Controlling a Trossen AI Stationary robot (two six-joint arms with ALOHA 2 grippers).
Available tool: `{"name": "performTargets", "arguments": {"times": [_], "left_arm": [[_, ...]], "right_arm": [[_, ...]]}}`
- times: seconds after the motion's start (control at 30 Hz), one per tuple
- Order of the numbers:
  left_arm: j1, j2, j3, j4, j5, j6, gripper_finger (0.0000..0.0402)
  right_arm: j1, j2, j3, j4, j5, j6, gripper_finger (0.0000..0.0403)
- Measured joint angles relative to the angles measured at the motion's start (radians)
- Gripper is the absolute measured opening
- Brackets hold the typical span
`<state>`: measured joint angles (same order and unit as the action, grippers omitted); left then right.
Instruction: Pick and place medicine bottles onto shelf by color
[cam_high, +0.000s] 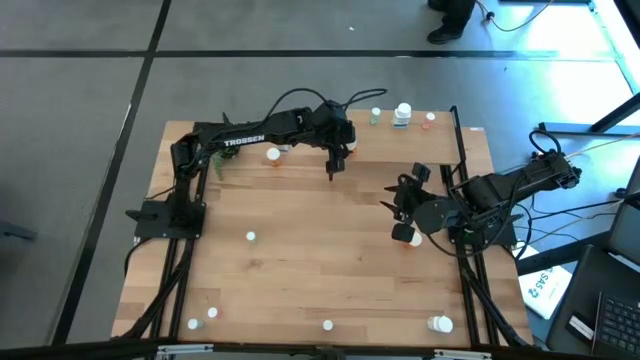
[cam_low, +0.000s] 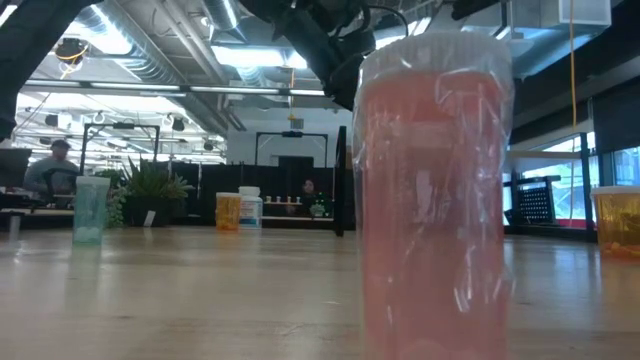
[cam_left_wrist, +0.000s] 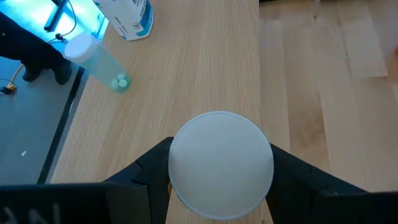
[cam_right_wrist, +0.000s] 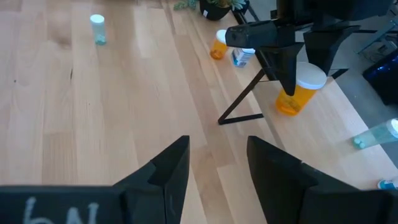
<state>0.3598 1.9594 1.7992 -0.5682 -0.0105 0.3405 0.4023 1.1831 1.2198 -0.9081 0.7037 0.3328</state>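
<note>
Left wrist view: the left gripper (cam_left_wrist: 219, 186) is clamping an upright orange bottle (cam_right_wrist: 297, 93) by its round white cap (cam_left_wrist: 221, 165), over the light-wood shelf (cam_left_wrist: 205, 68), where a clear green-tinted bottle (cam_left_wrist: 99, 59) holding a few pale pills is lying tilted. Right wrist view: the right gripper (cam_right_wrist: 217, 168) is hovering over the wooden table (cam_right_wrist: 93, 112), fingers partly spread and holding nothing.

Left arm reaches across the far side, its wrist bent so the left gripper (cam_left_wrist: 221, 180) points down at an angle, fingers (cam_left_wrist: 146, 171) clamped either side of a white-capped bottle (cam_left_wrist: 221, 165). Right arm sits folded at its own side, right gripper (cam_right_wrist: 217, 165) aimed inward, jaws apart, nothing between them.
</note>
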Motion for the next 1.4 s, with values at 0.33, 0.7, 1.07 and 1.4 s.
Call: {"name": "performTargets", "arguments": {"times": [0.33,0.7,1.07,1.4], "left_arm": [[0.0,0.0,0.0,-0.001,0.0,0.0,0.0188],[0.002,0.0,0.0,-0.041,-0.032,0.0,0.0188],[0.002,0.0,0.0,-0.041,-0.033,0.0,0.0218],[0.003,0.0,0.0,-0.026,-0.05,0.009,0.0266]], "right_arm": [[0.0,0.0,0.0,0.0,0.0,0.0,0.0163],[0.0,0.0,-0.001,0.0,0.0,0.0,0.0163],[0.0,0.0,-0.001,0.0,0.0,0.0,0.0163],[0.0,0.0,-0.001,0.0,0.0,0.0,0.0163]]}}
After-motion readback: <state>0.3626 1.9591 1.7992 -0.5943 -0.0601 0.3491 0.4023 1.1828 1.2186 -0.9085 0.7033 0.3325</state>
